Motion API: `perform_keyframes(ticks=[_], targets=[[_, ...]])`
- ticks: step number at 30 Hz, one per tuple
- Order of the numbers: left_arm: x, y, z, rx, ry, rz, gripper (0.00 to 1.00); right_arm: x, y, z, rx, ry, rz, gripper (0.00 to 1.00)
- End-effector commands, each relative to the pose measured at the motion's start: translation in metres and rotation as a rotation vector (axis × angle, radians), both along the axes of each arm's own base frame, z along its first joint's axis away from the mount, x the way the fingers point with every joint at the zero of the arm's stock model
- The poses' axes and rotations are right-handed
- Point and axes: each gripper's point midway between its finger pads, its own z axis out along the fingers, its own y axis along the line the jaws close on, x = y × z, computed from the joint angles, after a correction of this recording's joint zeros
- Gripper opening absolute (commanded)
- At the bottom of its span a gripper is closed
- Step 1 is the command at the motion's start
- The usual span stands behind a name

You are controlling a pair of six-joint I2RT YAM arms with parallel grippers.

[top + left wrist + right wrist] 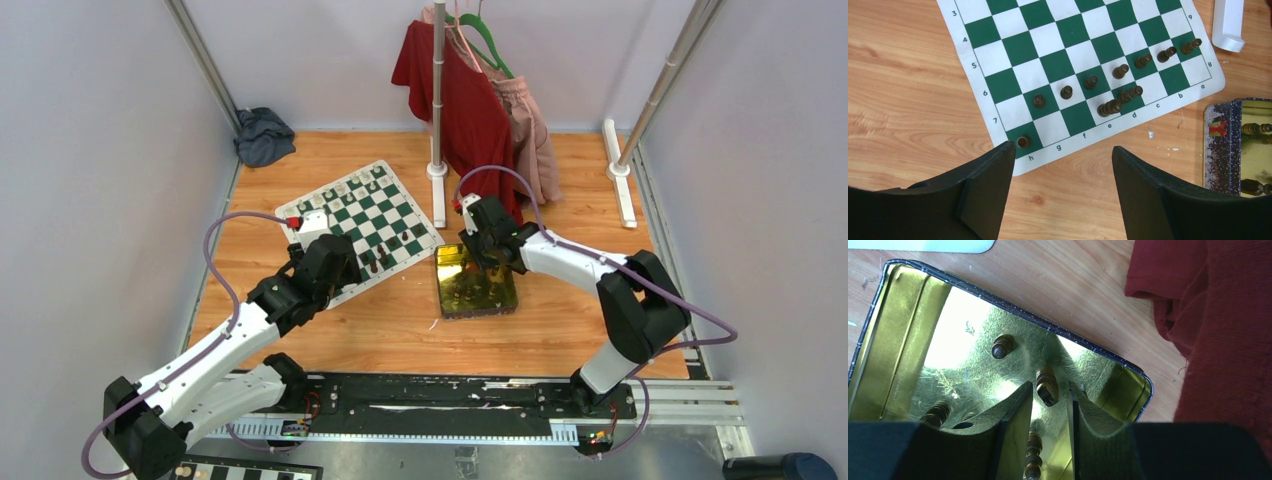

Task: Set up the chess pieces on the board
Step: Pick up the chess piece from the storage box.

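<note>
The board lies slanted at the table's left middle. Cream-white pieces line its far edge and dark brown pieces stand along its near rows. My left gripper is open and empty over bare wood just off the board's h corner. My right gripper reaches down into the gold-green tin. Its jaws stand narrowly apart on either side of a dark brown piece standing on the tin floor. More dark pieces stand in the tin.
A clothes rack with a red garment stands behind the tin, with its pole base beside the board's right corner. The red cloth hangs close to my right wrist. A blue cloth lies at the back left.
</note>
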Motion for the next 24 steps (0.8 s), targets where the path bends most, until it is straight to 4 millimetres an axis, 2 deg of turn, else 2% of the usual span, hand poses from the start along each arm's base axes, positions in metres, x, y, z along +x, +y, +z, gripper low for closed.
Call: perform_keyframes(ticks=[1,13,16,19,24], targets=[[0.0017,0.0017,0.0112,-0.001,-0.03,0.015,0.76,-0.0019,-0.0057,-0.0122,-0.002,0.031,-0.009,0.35],[0.0035,0.0003,0.0109,-0.003,-0.028,0.018,0.76,-0.0064,-0.0076,-0.0195,-0.001,0.051,-0.005,0.27],[0.0038,-0.0003,0.0099,-0.002,-0.026,0.016,0.76,-0.0071,-0.0086,-0.02,-0.002,0.052,-0.006,0.21],[0.004,-0.0002,0.0098,0.0,-0.025,0.017,0.76,-0.0067,-0.0086,-0.0184,-0.002,0.05,-0.007,0.1],[0.0037,0.0006,0.0093,0.002,-0.025,0.018,0.76,-0.0066,-0.0081,-0.0157,0.012,0.05,-0.031,0.02]])
